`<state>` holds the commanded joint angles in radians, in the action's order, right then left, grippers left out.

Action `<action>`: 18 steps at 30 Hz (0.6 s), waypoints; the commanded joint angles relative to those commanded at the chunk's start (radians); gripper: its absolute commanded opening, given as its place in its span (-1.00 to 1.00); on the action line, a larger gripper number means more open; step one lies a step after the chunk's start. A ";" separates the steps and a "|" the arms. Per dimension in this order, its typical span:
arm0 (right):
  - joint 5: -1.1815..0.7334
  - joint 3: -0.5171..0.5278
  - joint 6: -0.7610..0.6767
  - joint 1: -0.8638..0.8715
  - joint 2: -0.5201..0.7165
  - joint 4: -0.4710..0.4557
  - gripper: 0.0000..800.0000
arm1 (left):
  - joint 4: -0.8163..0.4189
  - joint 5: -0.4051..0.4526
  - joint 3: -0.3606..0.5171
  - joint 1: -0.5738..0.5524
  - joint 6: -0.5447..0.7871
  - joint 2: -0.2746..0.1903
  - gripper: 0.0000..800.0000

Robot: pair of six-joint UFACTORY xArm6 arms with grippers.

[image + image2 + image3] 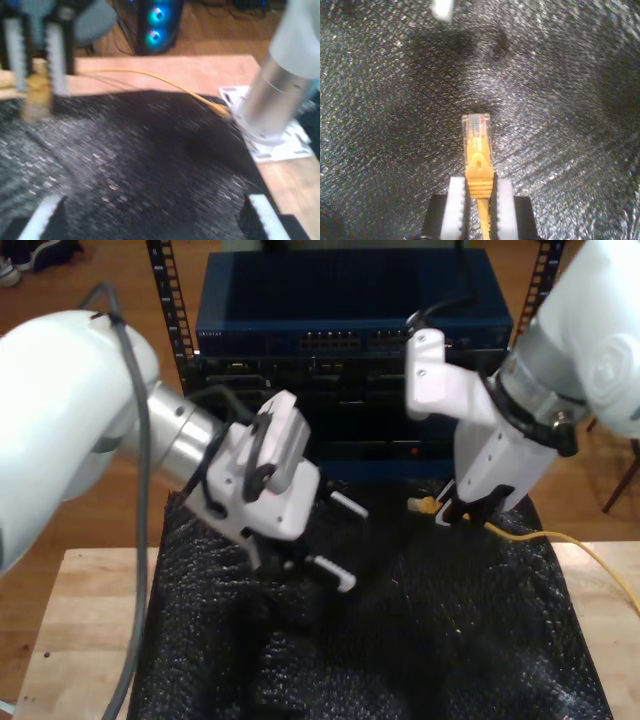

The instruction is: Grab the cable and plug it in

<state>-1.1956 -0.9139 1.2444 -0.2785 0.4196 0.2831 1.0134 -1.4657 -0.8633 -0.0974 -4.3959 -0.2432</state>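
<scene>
The cable (pixel 560 538) is thin and yellow-orange. It runs from the exterior view's right edge over the black mat up to my second gripper (pixel 440 510). That gripper (pixel 480 181) is shut on the cable's orange boot, and the clear plug (pixel 476 132) sticks out past its fingertips above the mat. The first wrist view shows the same second gripper (pixel 39 90) holding the plug end, with the cable (pixel 165 82) trailing across the wood. My first gripper (pixel 356 548) hovers over the mat at the exterior view's left. It is open (pixel 152 200) with nothing between its fingers.
A black textured mat (pixel 400 640) covers the wooden table (pixel 90 620). Behind it stands a rack with a blue network switch (pixel 350 315) and its row of ports (pixel 330 340). An arm base (pixel 270 100) on a white plate (pixel 280 145) stands beside the mat.
</scene>
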 joint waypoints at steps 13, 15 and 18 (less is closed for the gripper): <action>0.000 -0.046 -0.008 0.023 -0.017 0.046 -0.99 | 0.086 0.026 -0.086 -0.006 0.006 0.058 1.00; 0.000 -0.061 -0.012 0.023 -0.032 0.057 -0.99 | 0.086 0.034 -0.092 -0.006 0.008 0.060 1.00; 0.000 -0.100 -0.014 0.021 -0.055 0.060 -0.99 | 0.086 0.040 -0.097 -0.006 0.008 0.060 1.00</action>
<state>-1.1956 -1.0136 1.2306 -0.2570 0.3644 0.3429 1.0994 -1.4258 -0.9599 -0.1036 -4.3883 -0.1834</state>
